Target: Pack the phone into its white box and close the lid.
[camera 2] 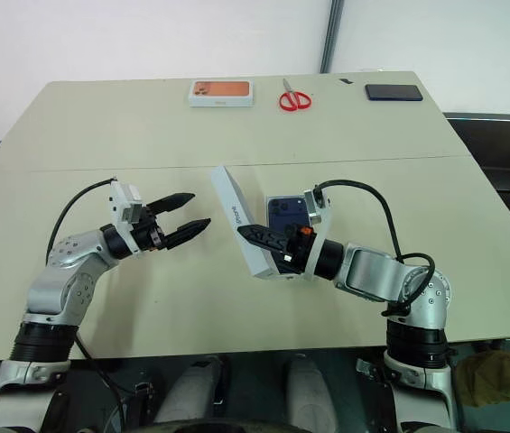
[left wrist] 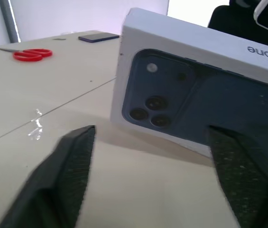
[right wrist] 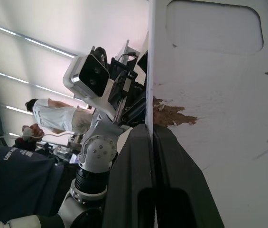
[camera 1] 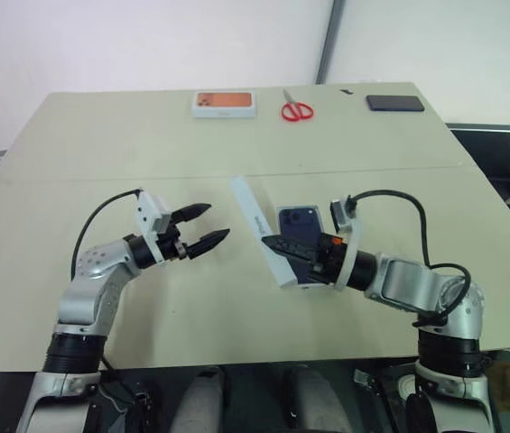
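Beige tabletop [camera 1: 146, 144], pale walls behind; lid [camera 1: 256, 230] held tilted at centre.
Right gripper [camera 1: 277, 245], fingers clamped on lid's wall; phone [camera 1: 301, 223] lying in white box [camera 1: 301, 282] at lid's 3 o'clock. Left gripper [camera 1: 202, 227], fingers apart, at lid's 9 o'clock. Orange-topped box [camera 1: 225, 104], scissors [camera 1: 296, 109], black device [camera 1: 395, 103] along 12 o'clock edge.

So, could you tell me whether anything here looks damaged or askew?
Yes. The lid is tilted up on edge above the table, pinched by the shut right gripper rather than lying flat. The right wrist view shows a torn brown patch on its white inner face, beside the grip.
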